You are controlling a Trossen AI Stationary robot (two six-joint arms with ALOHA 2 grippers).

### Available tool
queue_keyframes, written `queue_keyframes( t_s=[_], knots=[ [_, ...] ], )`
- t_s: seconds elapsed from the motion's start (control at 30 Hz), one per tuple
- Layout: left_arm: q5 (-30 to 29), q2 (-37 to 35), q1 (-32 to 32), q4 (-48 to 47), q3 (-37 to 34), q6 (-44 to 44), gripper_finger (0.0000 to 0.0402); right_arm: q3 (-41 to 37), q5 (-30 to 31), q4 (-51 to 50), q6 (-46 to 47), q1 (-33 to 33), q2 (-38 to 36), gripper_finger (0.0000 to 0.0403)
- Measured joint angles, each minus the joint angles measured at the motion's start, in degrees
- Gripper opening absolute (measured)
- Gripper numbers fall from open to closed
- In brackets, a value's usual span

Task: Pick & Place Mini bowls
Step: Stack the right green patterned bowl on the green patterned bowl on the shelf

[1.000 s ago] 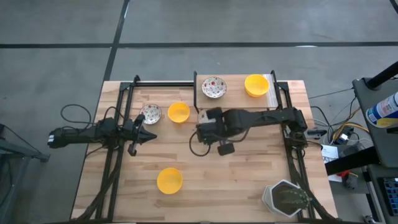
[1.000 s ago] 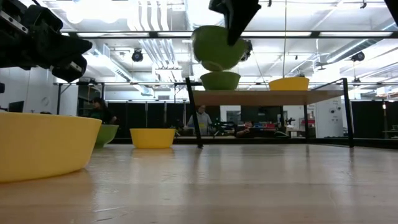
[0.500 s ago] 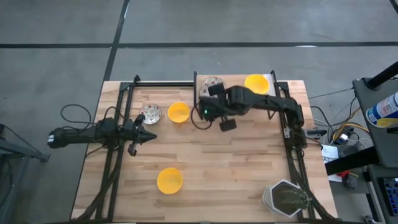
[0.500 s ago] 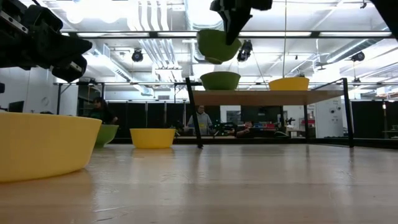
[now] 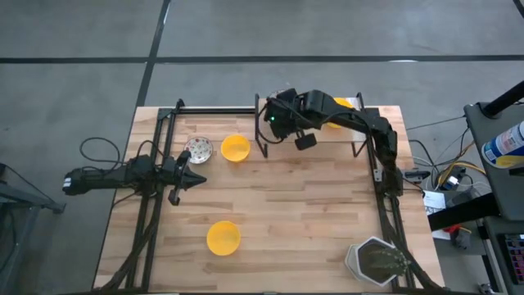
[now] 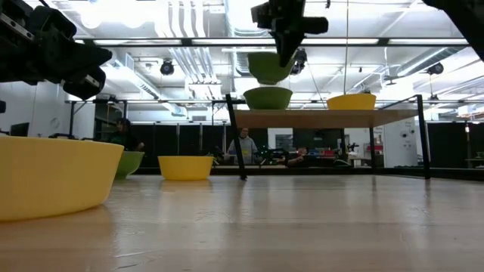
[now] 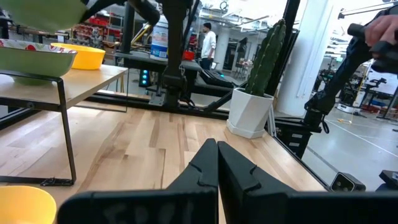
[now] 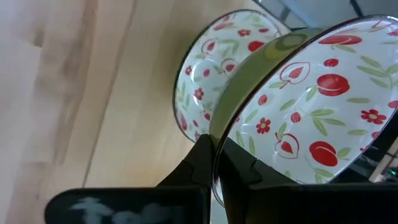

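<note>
Since a second ago, the right arm has swung from the table's middle to the raised shelf (image 5: 360, 131) at the far side, carrying a patterned bowl.

From above, the right gripper (image 5: 282, 115) hangs over the shelf's left end, hiding the patterned bowl that sits there; a yellow bowl (image 5: 337, 104) shows partly behind the arm. The left gripper (image 5: 196, 179) waits at the table's left, just near a small patterned bowl (image 5: 198, 148) and a yellow bowl (image 5: 235, 148). Another yellow bowl (image 5: 223, 238) lies at the near edge, and a plant pot (image 5: 375, 260) stands at the near right corner.

At table height, the held bowl (image 6: 271, 66) hangs just above the shelf bowl (image 6: 268, 97), not touching.

The left wrist view shows that gripper's fingers pressed together, empty.

The right wrist view shows fingers (image 8: 205, 163) clenched on the held bowl's rim, with the shelf bowl (image 8: 202, 93) just behind.

The placing step seems under way; next comes lowering the bowl squarely into the other, then letting go.
</note>
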Motion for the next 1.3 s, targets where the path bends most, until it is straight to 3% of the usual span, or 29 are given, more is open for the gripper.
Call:
queue_keyframes(
  t_s=[0.23,0.7,1.3],
  knots=[
    [0.01,0.00,0.01,-0.01,-0.01,-0.01,0.0000,-0.34,-3.85,0.37,-1.96,-1.51,1.78,0.0008],
    [0.00,0.00,0.02,-0.02,-0.02,0.00,0.0000,-0.37,-3.16,0.40,-1.69,-2.05,5.72,0.0011],
    [0.00,0.00,0.02,-0.02,-0.01,0.00,0.0000,0.42,-1.90,0.80,6.11,-2.85,5.52,0.0072]
  ],
)
